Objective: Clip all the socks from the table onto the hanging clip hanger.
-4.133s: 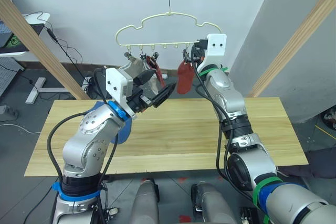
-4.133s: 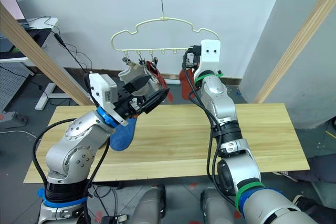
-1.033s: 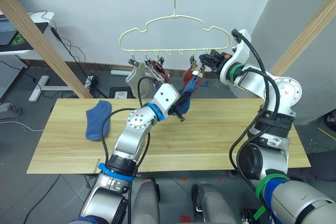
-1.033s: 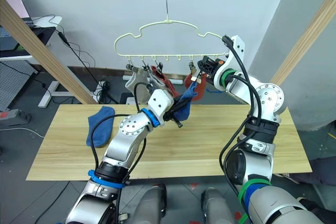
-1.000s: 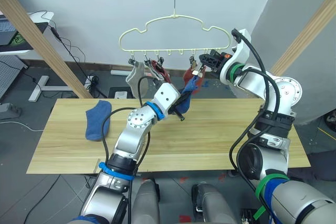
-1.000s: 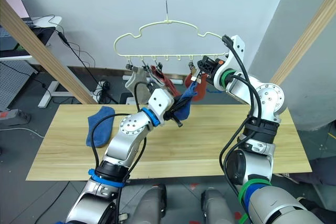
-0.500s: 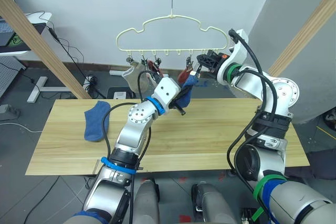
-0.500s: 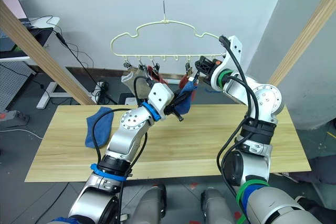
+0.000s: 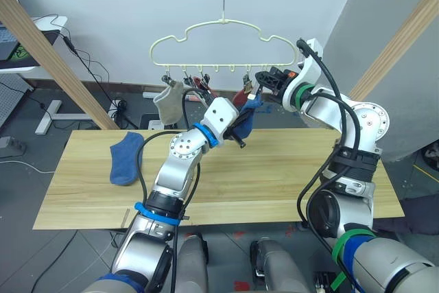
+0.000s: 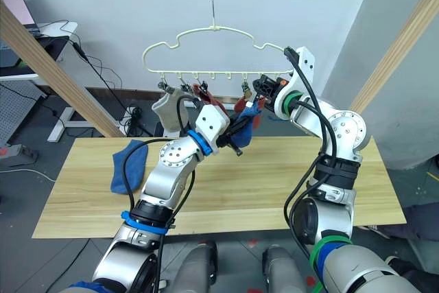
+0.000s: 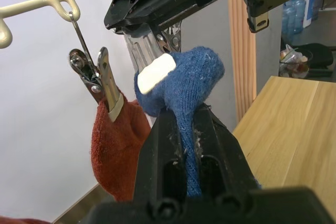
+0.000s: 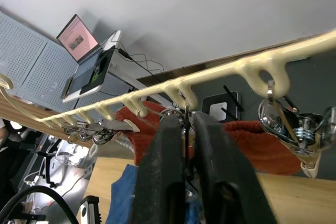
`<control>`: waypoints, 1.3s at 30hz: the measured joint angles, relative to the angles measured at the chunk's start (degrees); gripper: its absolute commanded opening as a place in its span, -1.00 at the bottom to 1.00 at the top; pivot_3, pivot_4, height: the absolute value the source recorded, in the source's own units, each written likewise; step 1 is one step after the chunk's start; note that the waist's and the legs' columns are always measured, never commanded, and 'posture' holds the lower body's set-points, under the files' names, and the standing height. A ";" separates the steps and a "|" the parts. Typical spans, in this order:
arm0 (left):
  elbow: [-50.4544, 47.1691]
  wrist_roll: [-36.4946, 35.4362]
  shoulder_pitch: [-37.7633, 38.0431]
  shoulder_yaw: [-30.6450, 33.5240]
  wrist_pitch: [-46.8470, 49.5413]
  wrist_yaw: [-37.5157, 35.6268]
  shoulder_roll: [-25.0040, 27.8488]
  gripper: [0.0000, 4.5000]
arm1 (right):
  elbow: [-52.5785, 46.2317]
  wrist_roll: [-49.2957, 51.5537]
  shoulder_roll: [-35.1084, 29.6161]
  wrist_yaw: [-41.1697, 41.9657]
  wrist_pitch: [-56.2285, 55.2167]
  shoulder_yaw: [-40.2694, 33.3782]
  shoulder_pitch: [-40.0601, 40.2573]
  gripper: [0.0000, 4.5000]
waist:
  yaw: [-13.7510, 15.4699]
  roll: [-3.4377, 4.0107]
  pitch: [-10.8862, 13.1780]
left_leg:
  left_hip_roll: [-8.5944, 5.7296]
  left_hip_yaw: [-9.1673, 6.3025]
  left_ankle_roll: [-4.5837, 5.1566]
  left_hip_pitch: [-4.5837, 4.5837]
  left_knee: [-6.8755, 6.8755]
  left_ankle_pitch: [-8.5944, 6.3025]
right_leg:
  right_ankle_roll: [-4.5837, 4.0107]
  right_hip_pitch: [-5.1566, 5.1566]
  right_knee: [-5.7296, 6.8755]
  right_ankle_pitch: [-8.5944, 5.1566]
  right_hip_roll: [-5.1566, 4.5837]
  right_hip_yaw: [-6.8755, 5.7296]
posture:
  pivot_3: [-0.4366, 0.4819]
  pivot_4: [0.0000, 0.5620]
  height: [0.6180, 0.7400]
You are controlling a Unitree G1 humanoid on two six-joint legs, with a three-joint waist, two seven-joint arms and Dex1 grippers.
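The cream clip hanger (image 9: 223, 21) hangs from the top pole above the table (image 9: 288, 169). A grey sock (image 9: 164, 101) and two rust-red socks (image 9: 203, 91) (image 11: 115, 150) hang from its clips. My left gripper (image 9: 240, 123) is shut on a blue sock (image 11: 184, 77) and holds its top up against a clip beside the right rust-red sock. That clip's cream pad lies on the blue fabric. My right gripper (image 12: 184, 124) reaches in from the right, its fingers shut on that clip's metal handles. Another blue sock (image 9: 125, 158) lies on the table's left part.
Slanted wooden poles (image 9: 48, 53) (image 9: 401, 36) of the frame rise at both sides of the table. A desk with a laptop (image 9: 20, 39) stands far left, with cables on the floor behind the table.
My left gripper has brought the blue sock to the clip in my right gripper. The grey sock has swung slightly.
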 measured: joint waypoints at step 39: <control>-27.08 -26.33 14.66 15.49 32.49 -5.91 15.66 1.00 | -13.99 -21.52 -13.23 10.79 -31.94 25.73 23.84 0.44 | -1.51 0.02 0.01 | 0.02 -0.10 -0.02 -0.01 0.09 0.01 | 0.11 0.01 0.03 -0.06 0.03 0.01 | 0.09 -0.26 1.00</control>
